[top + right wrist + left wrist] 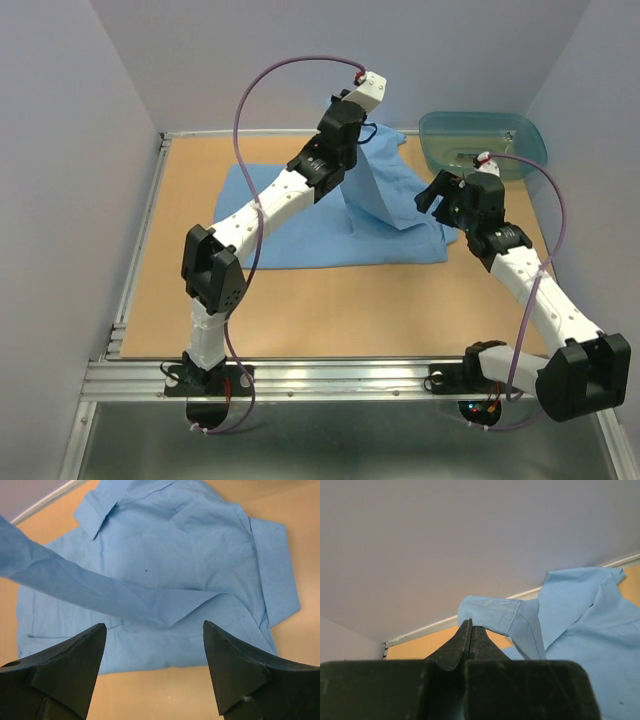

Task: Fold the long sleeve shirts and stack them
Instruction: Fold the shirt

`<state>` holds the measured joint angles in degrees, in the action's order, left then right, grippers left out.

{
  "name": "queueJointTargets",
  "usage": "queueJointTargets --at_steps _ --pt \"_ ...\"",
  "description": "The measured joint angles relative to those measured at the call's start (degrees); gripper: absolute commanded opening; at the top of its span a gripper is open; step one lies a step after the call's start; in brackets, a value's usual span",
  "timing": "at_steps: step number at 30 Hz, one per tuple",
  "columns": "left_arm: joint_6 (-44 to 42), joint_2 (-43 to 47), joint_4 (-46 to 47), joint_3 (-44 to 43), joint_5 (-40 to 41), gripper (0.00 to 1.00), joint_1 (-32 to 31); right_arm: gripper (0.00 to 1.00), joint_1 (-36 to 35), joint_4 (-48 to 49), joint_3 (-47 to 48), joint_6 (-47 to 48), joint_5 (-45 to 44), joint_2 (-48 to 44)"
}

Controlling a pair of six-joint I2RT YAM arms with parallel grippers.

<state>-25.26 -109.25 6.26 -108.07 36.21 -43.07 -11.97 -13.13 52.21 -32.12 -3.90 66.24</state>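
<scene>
The long sleeve shirt [300, 225] is a plain light blue button-up of thin cloth. It lies spread flat on the far half of the worktop [300, 310], a little right of centre. One sleeve [375, 185] is pulled up off the body in a steep, narrow tent towards the back wall. The rest lies as a broad rectangle with soft creases.

The left tool [362, 135] is raised over the far edge of the shirt. Its wrist view shows what the overhead view hides: the tips [471, 626] are pressed fully together on the stitched cuff [490, 614]. The cuff stands out to the right of them, and the sleeve falls away below it.

The right wrist view gives the garment in most detail. The collar [107, 507] sits at the upper left. The other sleeve [275, 565] is folded in along the right side. A tiny dark speck [145, 570] marks the middle panel. The raised sleeve crosses the picture from the left edge as a taut diagonal band.

The right tool [154, 625] hangs above the shirt's near right part with its two fingers spread wide and nothing between them. In the overhead view it [432, 195] is just off the shirt's right edge.

A translucent teal tub [482, 140] stands at the far right corner of the worktop, apart from the shirt.
</scene>
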Motion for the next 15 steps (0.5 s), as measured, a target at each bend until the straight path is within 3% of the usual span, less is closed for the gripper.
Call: queueJointTargets --at_steps 7,15 --pt "1.09 -8.09 -1.9 -9.57 0.33 0.0 0.63 0.83 0.0 -1.46 0.0 2.84 -1.33 -4.11" --pt "15.19 -11.72 -13.9 -19.8 -2.82 0.0 8.76 0.84 0.0 -2.93 -0.04 3.82 -2.29 -5.14"
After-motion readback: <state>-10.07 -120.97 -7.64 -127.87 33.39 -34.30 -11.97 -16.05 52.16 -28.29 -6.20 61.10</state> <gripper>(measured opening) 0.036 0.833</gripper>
